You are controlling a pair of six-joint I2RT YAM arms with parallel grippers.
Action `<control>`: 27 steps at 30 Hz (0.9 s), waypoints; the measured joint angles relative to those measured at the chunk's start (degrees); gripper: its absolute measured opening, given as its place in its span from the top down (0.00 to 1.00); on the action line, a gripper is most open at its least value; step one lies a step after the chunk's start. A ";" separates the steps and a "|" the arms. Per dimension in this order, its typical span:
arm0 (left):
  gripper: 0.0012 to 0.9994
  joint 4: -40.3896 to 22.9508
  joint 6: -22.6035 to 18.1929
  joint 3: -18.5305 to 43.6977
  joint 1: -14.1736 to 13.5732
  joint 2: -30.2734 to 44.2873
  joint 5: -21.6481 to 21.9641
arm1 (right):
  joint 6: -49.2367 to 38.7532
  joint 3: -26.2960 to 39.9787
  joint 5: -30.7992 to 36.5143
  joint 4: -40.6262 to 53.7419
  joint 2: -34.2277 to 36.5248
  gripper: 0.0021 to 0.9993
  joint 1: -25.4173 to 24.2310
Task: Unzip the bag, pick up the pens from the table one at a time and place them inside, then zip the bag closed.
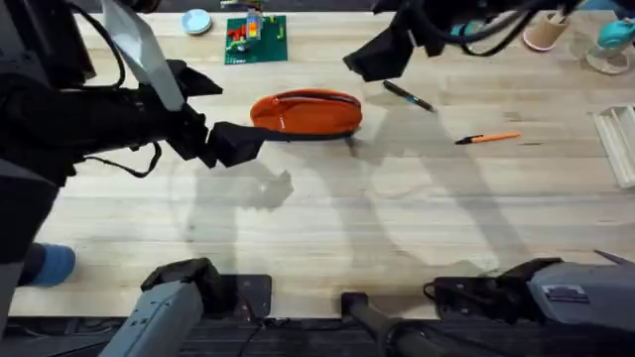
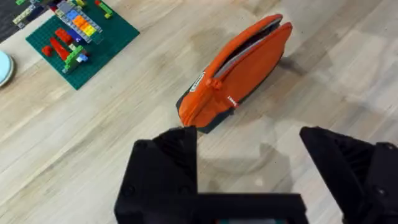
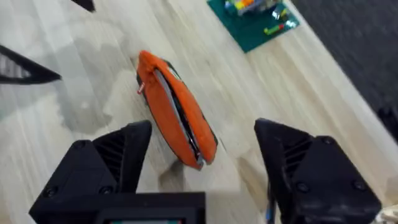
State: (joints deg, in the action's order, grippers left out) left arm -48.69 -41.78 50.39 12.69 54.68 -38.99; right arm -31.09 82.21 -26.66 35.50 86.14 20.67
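Light wooden table [image 1: 327,218] carries the bag [image 1: 306,112] at centre-rear, long axis running left-right, zipper uppermost. Black pen [image 1: 409,96] and orange pen [image 1: 488,139] lie to its right. Left gripper [image 2: 249,158] and right gripper [image 3: 202,158] hover near the bag, fingers spread, holding nothing.

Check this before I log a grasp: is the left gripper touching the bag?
Apart. In the left wrist view, bare table shows between the open left gripper and the bag.
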 joint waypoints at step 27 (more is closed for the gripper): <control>0.01 0.00 0.00 0.00 -0.01 0.00 0.00 | -6.28 17.49 7.68 17.03 17.64 0.00 7.18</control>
State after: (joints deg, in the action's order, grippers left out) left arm -48.69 -41.78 50.39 12.68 54.68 -38.99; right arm -37.36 99.70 -18.98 52.53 103.79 27.86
